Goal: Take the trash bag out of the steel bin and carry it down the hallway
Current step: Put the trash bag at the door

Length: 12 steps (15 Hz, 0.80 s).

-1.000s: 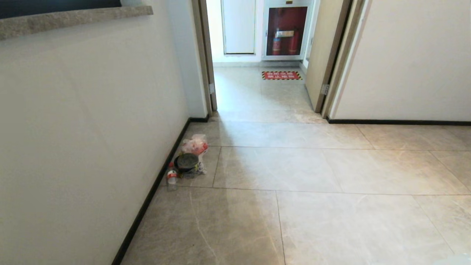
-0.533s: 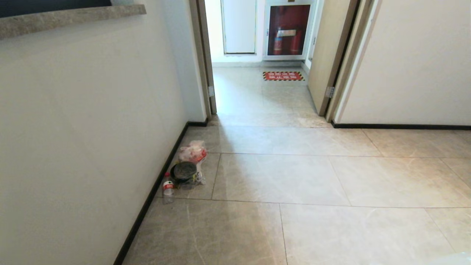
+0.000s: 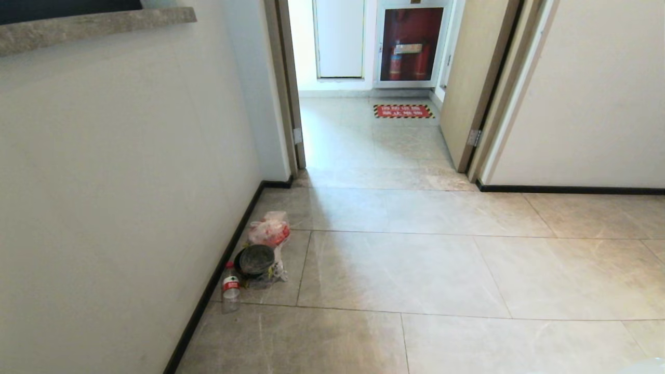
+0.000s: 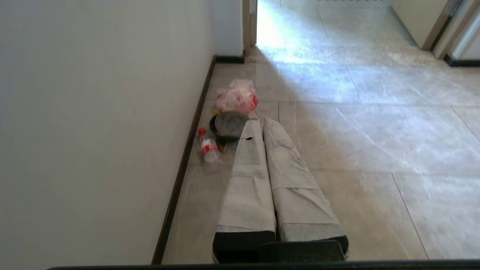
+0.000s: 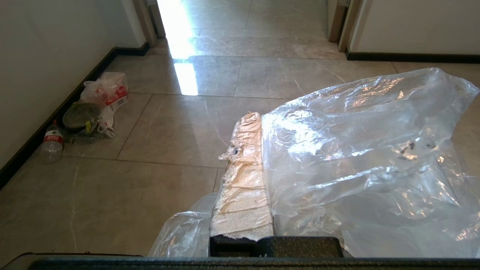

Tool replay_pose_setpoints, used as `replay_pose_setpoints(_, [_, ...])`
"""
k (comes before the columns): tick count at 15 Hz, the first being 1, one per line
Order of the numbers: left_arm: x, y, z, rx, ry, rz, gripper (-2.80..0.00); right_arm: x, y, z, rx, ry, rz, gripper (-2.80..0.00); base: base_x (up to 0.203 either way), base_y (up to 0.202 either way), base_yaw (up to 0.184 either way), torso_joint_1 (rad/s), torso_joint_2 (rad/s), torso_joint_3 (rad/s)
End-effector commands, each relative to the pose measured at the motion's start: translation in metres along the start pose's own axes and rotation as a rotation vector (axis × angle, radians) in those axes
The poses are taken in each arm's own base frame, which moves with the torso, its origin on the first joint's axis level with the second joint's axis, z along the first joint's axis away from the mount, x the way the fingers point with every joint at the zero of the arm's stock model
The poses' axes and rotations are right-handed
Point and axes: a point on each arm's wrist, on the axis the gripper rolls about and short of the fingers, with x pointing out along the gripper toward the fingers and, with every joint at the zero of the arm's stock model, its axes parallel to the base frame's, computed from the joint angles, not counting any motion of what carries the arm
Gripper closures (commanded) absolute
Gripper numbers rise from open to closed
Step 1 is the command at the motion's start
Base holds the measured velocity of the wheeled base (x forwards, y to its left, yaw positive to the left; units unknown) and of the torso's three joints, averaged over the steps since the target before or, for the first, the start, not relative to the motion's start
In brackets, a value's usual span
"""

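Right gripper (image 5: 258,123) clamped on clear trash bag (image 5: 360,157), film draped over one finger and billowing beside it, above hallway (image 3: 395,259) tiles, left gripper (image 4: 258,123) closed, empty

A plastic bottle (image 3: 230,289), black pot (image 3: 254,259) and red-printed bag (image 3: 269,232) lie along the baseboard (image 3: 208,291)

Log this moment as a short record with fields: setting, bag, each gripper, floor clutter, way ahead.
setting: hallway, tiled floor, white walls
bag: clear trash bag, draped over the right gripper, which is shut on it
left gripper: shut, empty, held out over the floor
steel bin: not in view
floor clutter: plastic bottle, black pot and white bag with red print, along the left wall
way ahead: open doorway
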Motion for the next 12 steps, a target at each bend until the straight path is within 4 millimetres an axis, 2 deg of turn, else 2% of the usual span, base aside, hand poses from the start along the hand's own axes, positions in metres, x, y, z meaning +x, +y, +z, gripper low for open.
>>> replay_pose_setpoints(1, [0.0001, 0.0, -0.0004, 0.0, 0.002, 0.001, 0.0, 0.0002, 0.0, -0.0003, 0.0, 0.002, 0.001, 0.0, 0.194, 0.0, 0.0, 0.002, 0.0, 0.002])
replay_pose_setpoints(5, [0.0001, 0.0, -0.0004, 0.001, 0.002, 0.001, 0.0, 0.0002, 0.0, -0.0003, 0.0, 0.002, 0.001, 0.0, 0.153, 0.0, 0.001, 0.002, 0.0, 0.002])
replay_pose_setpoints(12, [0.0001, 0.0, -0.0004, 0.001, 0.002, 0.001, 0.0, 0.0002, 0.0, -0.0002, -0.011, 0.0, 0.002, 0.0, 0.0, 0.0, 0.0, 0.0, 0.0, 0.0])
